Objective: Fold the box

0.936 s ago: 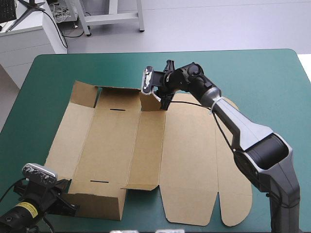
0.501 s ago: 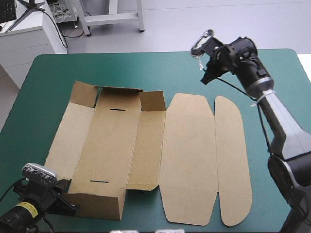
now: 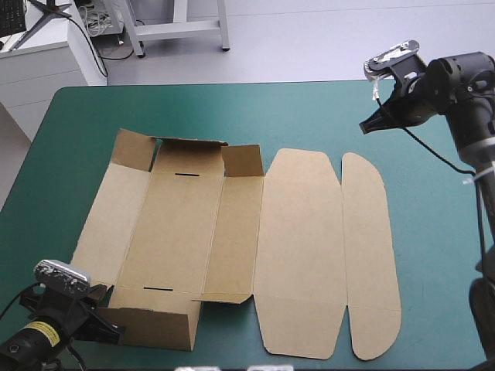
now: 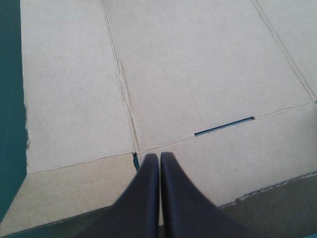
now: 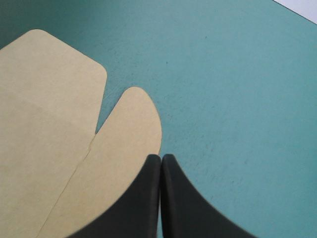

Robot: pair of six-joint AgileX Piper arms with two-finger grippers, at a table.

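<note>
The left gripper (image 3: 110, 313) sits at the table's near left corner, its arm mostly cut off by the near edge; its black fingers (image 4: 143, 198) are pressed together over the upright near wall of the brown box (image 3: 294, 232) — whether board is nipped between them cannot be made out; the rest of the sheet lies flat across the middle of the teal-green table (image 3: 232, 108); toward the far right corner the right gripper (image 3: 365, 126) hangs above the cover, fingers together, holding nothing — its wrist view shows the rounded lid flap (image 5: 124, 148) below.
</note>
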